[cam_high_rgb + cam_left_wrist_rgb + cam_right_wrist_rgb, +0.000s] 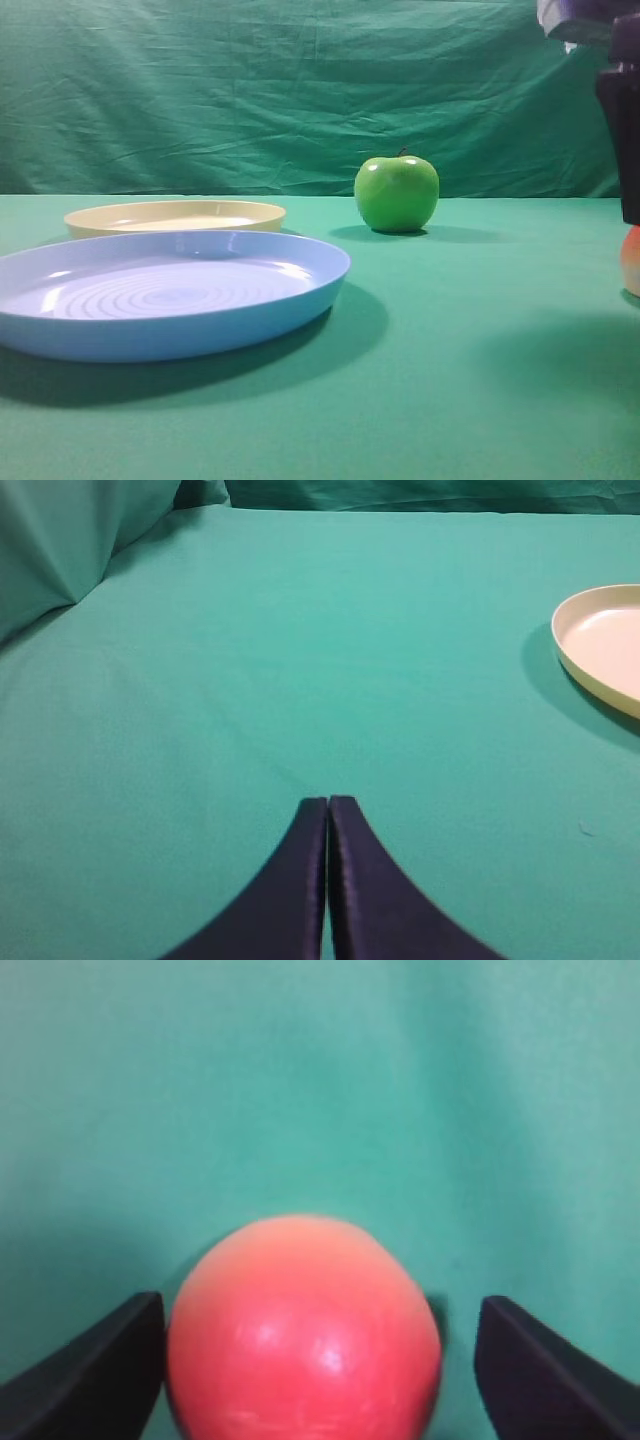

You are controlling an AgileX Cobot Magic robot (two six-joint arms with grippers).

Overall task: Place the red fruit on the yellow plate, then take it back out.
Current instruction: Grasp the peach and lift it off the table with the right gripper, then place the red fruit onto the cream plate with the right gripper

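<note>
The red fruit rests on the green cloth and fills the bottom of the right wrist view. My right gripper stands open around it: the left finger is almost against the fruit and the right finger stands clear of it. In the exterior high view only a sliver of the red fruit shows at the right edge, under the dark right arm. The yellow plate lies far left, empty. My left gripper is shut on nothing above bare cloth, with the yellow plate to its right.
A large light-blue plate lies front left, just before the yellow one. A green apple stands mid-table toward the back. A green cloth backdrop closes off the rear.
</note>
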